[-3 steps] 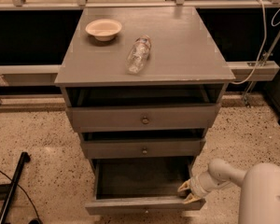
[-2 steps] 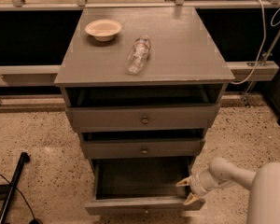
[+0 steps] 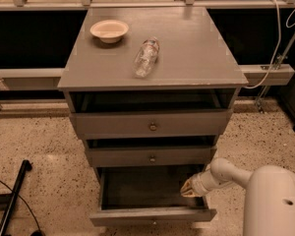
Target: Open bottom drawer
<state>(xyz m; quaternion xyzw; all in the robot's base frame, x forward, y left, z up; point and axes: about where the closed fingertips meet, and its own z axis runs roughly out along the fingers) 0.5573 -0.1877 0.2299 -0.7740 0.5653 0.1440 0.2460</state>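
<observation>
Grey wooden cabinet with a matt grey worktop (image 3: 187,53). The narrow grey wooden bottom drawer (image 3: 152,215) has a darker grey interior. A cream round bowl (image 3: 109,30) and a clear, colourless plastic bottle (image 3: 146,57) are also present. The pale cream gripper (image 3: 188,189), at the drawer's right inner side, is carried on a white arm (image 3: 268,195). The beige stone floor (image 3: 39,141) is speckled with dark flecks. A black pole (image 3: 12,200) is at lower left.

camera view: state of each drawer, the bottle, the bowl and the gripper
bottom drawer: pulled well open
middle drawer: pulled slightly open
top drawer: pulled partly open
plastic bottle: lying on its side
bowl: upright
gripper: low, at the bottom drawer's right inner side
</observation>
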